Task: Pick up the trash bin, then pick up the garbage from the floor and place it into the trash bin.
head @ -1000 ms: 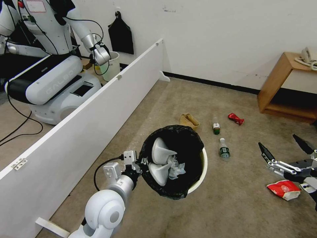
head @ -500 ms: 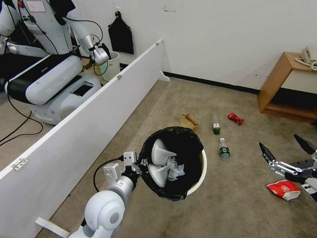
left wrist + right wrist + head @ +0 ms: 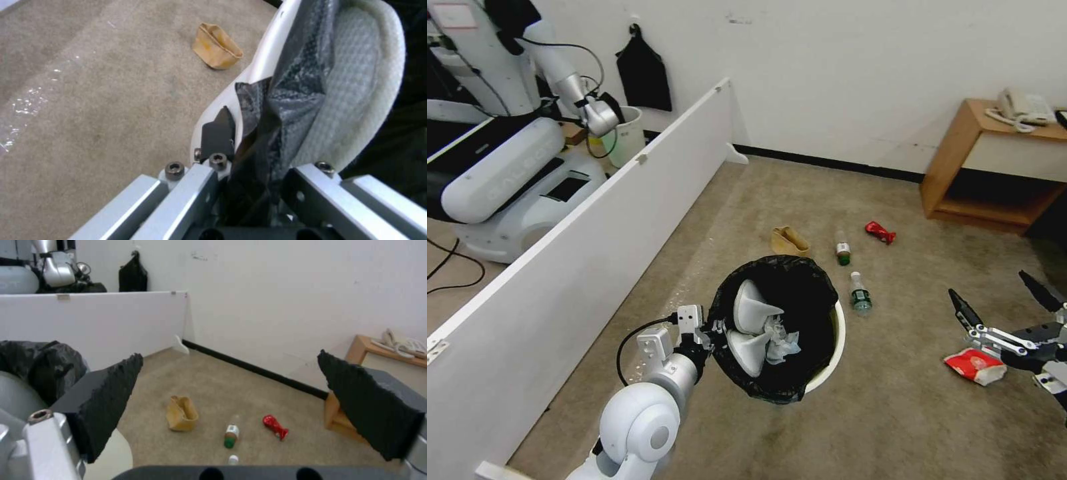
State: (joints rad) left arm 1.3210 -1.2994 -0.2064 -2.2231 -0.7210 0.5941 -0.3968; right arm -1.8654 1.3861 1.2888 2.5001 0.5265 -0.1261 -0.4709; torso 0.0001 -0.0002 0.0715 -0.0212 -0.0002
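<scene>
The trash bin [image 3: 829,347], white with a black bag over its rim, hangs tilted in front of me. My left gripper [image 3: 706,333] is shut on its left rim [image 3: 267,60], pinching the bag [image 3: 285,100]. Two white slippers [image 3: 752,308] and crumpled tissue [image 3: 780,340] lie inside. My right gripper [image 3: 987,285] hovers open high above the red-white snack packet [image 3: 975,365] on the floor. Farther off lie two clear bottles [image 3: 844,252] [image 3: 860,295], a crushed red wrapper [image 3: 880,232] and a tan paper bag [image 3: 789,241]. The right wrist view shows the open fingers [image 3: 111,400] framing that litter.
A long white partition board [image 3: 594,220] runs along my left. Behind it stand another robot [image 3: 494,167] and a pale bin [image 3: 624,137]. A wooden side table [image 3: 960,160] with a phone stands at the far right against the wall. Open carpet lies between.
The whole picture has slid left, so the camera has moved rightward. The snack packet now lies closer under my right gripper. Both grippers keep their pose, the left still holding the bin.
</scene>
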